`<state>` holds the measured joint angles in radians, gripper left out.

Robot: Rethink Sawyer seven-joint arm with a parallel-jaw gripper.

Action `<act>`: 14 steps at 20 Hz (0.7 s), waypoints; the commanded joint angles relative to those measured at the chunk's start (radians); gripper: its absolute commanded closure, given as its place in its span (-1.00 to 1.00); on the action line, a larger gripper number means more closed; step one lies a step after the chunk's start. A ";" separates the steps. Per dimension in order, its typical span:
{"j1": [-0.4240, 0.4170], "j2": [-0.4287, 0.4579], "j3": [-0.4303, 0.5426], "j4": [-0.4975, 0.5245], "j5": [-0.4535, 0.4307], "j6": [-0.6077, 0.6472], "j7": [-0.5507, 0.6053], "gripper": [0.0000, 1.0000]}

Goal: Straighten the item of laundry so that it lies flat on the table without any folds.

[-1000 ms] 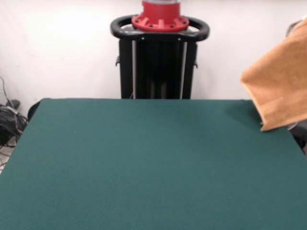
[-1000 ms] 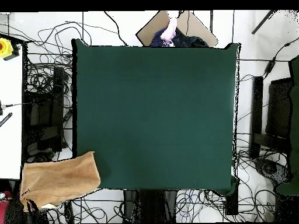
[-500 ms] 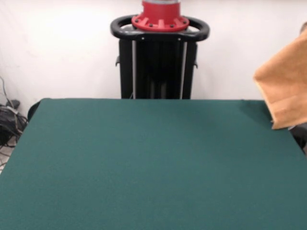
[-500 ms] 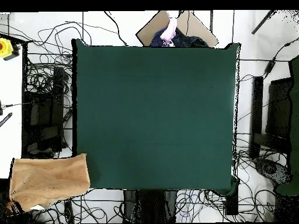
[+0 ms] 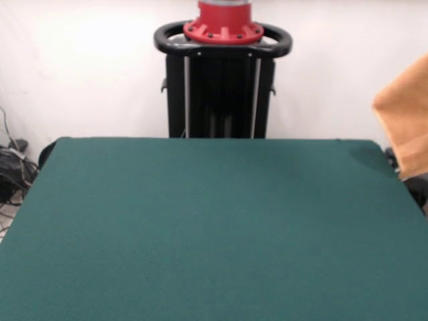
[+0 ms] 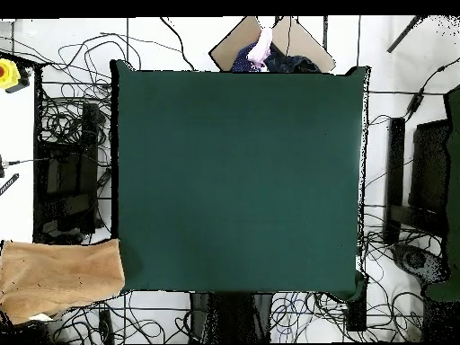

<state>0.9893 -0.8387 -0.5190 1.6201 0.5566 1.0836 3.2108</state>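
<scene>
The orange-tan towel [image 5: 408, 124] hangs in the air at the right edge of the front view, beyond the table's far right corner. In the overhead view the towel [image 6: 58, 277] lies off the table's lower left corner, above the cables. The dark green table [image 5: 207, 227] carries nothing on its top; in the overhead view the table [image 6: 238, 171] fills the middle. What holds the towel is hidden. The gripper shows in neither view.
The black pedestal with its red base [image 5: 223, 73] stands behind the table's far edge. Cables [image 6: 67, 135] cover the floor around the table. Pink and dark cloths on cardboard show at the top edge of the overhead view.
The towel has moved steadily outward, away from the table's corner: rightward in the front view, leftward in the overhead view. It no longer overlaps the table top.
</scene>
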 commanded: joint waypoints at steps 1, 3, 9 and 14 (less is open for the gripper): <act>-0.003 0.069 0.100 -0.043 0.047 0.077 0.328 1.00; -0.007 0.086 0.100 -0.059 0.050 0.076 0.350 1.00; -0.042 0.170 0.055 -0.094 0.035 0.055 0.415 1.00; -0.089 0.236 0.051 -0.066 0.079 -0.055 0.446 1.00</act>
<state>0.9669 -0.6971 -0.5183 1.5312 0.5686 1.0832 3.3205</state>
